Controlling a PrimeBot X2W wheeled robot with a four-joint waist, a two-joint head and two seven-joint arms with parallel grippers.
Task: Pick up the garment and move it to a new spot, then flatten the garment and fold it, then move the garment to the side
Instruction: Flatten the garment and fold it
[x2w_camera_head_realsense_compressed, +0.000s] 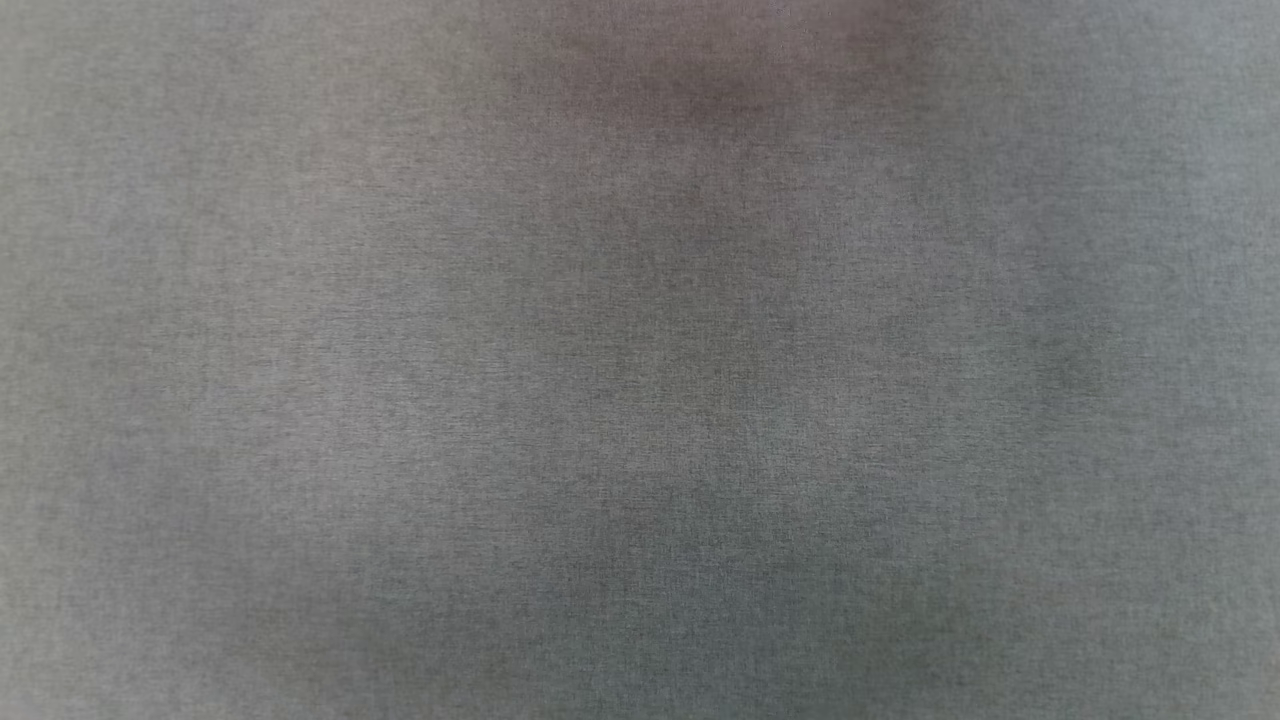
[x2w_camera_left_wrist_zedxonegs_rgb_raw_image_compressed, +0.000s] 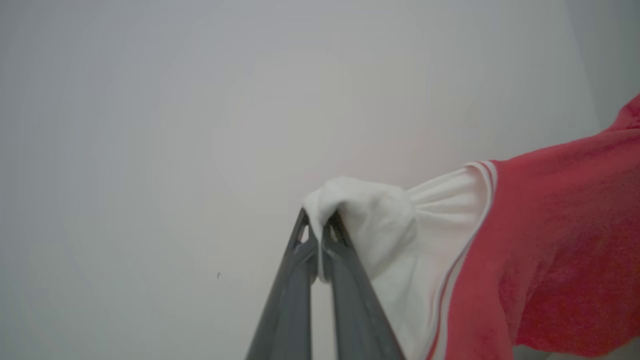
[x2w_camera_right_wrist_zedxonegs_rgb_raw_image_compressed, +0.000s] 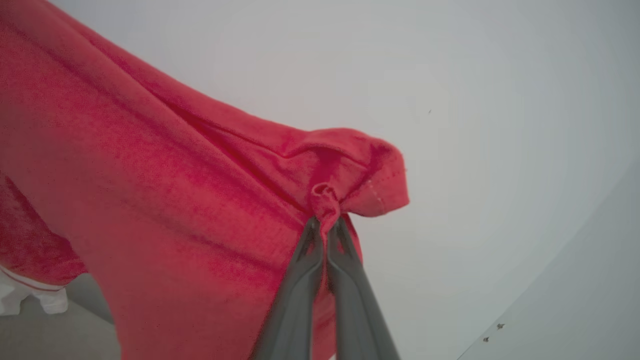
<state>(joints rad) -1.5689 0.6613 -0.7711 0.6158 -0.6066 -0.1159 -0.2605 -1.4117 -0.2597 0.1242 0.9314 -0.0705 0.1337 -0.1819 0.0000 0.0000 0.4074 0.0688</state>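
Jersey shirt (x2w_camera_left_wrist_zedxonegs_rgb_raw_image_compressed: 550, 240) is hanging lifted between both grippers. The left gripper (x2w_camera_left_wrist_zedxonegs_rgb_raw_image_compressed: 320, 240) is squeezing fully closed on a bunch of the white sleeve (x2w_camera_left_wrist_zedxonegs_rgb_raw_image_compressed: 380, 225), and the right gripper (x2w_camera_right_wrist_zedxonegs_rgb_raw_image_compressed: 327, 227) is pinching a stitched red edge (x2w_camera_right_wrist_zedxonegs_rgb_raw_image_compressed: 372, 192). From these two places the cloth is falling away in loose folds. It is looking soft and light, so seams and hems are probably giving the safest hold.

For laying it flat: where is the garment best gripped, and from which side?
Grip the garment at its ends: left gripper on the bunched white sleeve, right gripper on the stitched hem corner, each from its outer side, which should spread it.
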